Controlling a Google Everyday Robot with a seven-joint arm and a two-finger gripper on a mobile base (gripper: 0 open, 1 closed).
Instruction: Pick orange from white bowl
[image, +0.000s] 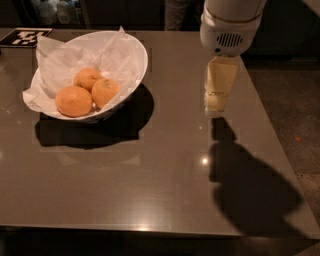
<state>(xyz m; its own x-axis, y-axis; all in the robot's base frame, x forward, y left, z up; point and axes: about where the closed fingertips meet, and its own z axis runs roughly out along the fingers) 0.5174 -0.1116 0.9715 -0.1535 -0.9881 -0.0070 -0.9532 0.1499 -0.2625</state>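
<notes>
The white bowl (135, 62) stands at the back left of the dark table, lined with crumpled white paper that sticks out past its rim. Three oranges lie in it: one at the front left (73, 101), one at the front right and one behind (87, 77). My gripper (218, 102) hangs from the white arm at the upper right, over the table's right half. It is well to the right of the bowl and holds nothing that I can see.
The dark glossy table (150, 190) ends at the right, with speckled floor (295, 115) beyond. A black-and-white marker tag (25, 36) lies at the back left corner. The arm's shadow falls on the table's front right.
</notes>
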